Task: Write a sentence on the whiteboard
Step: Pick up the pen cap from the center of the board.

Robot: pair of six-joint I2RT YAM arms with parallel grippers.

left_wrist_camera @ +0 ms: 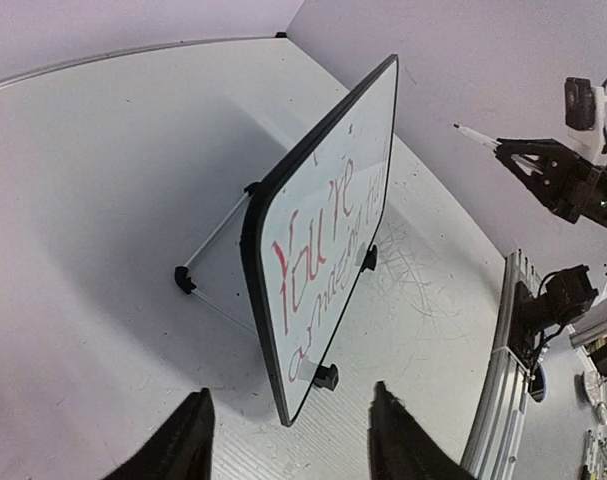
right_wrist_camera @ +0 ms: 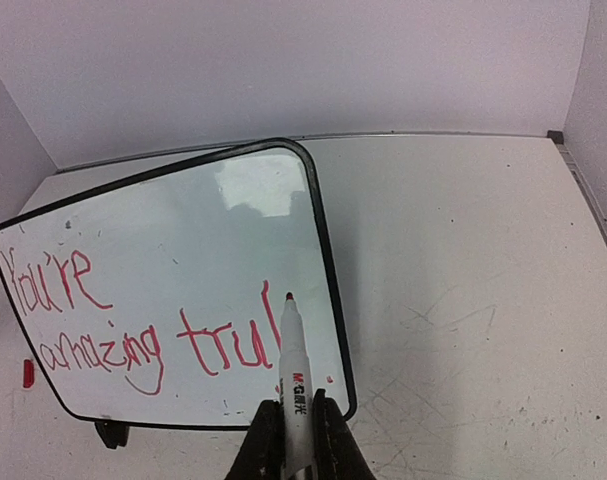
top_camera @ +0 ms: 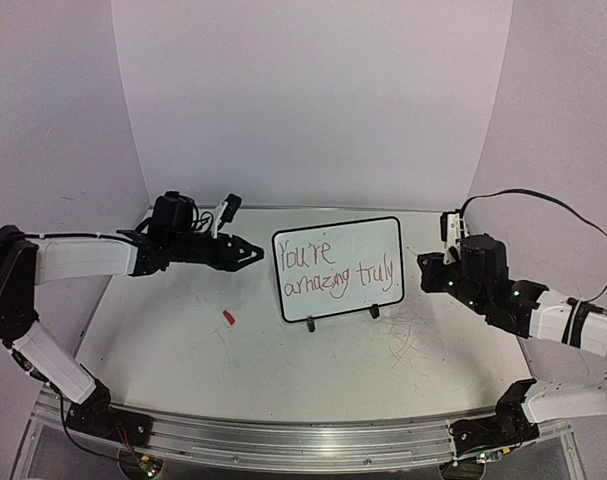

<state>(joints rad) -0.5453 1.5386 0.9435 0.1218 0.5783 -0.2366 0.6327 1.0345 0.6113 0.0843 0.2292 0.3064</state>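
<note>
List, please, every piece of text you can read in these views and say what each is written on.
"You're": red handwriting, top line on the small black-framed white whiteboard.
"amazing truly": same red handwriting, second line on that whiteboard.
Printed brand mark on the white marker pen held in the right gripper: too small to read reliably.

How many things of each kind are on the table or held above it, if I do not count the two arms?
whiteboard: 1
marker: 1
small red piece: 1
Total: 3
</note>
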